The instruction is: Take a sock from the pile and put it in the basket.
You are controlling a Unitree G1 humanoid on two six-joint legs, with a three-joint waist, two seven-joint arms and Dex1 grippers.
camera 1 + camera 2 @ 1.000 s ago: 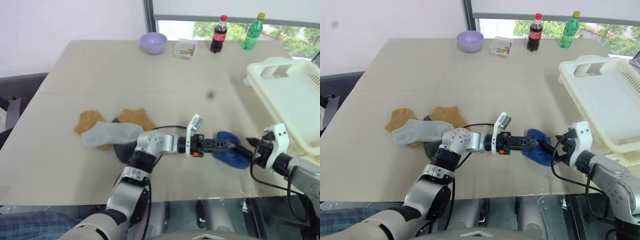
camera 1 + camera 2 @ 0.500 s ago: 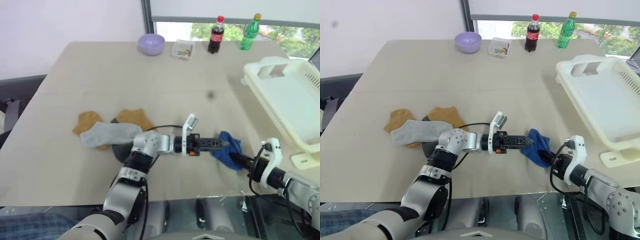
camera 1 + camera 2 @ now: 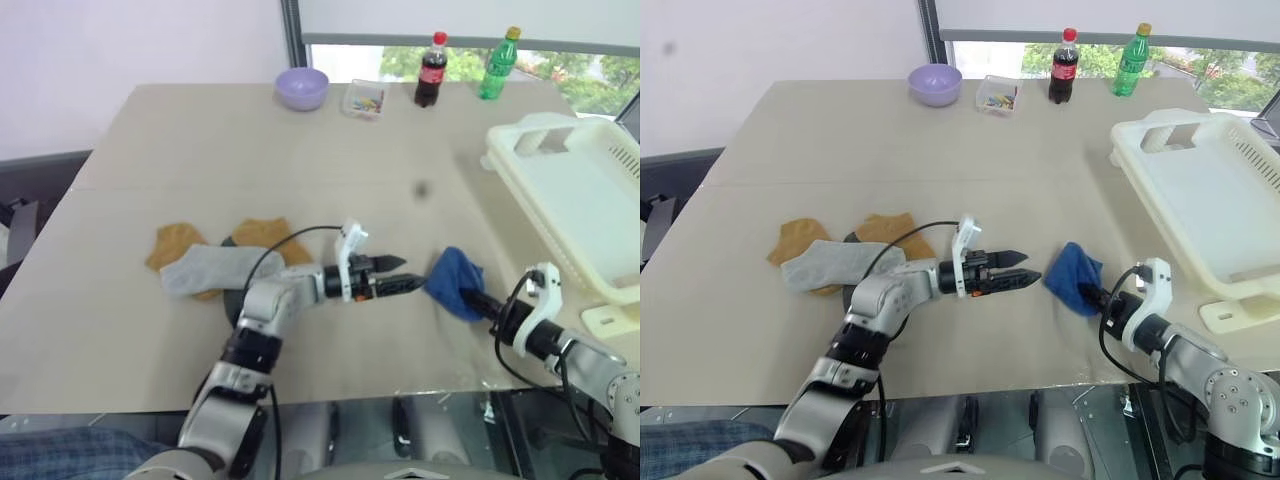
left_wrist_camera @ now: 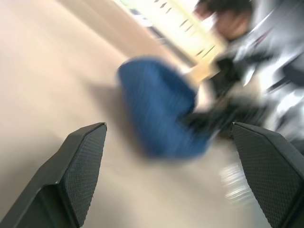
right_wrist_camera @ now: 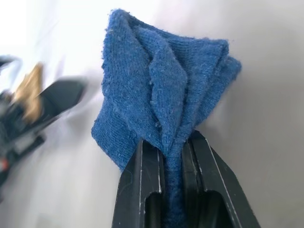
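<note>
The blue sock (image 5: 161,104) is seen bunched and pinched by the right gripper (image 5: 173,147) in its wrist view. From the head, the left gripper (image 3: 1025,268) is seen spread apart, empty.

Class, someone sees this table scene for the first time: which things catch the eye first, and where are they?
The blue sock near the table's front edge, pinched in the right claw. The left claw is open beside it. The remaining socks lie front left, and the cream basket overhangs the right edge.
</note>
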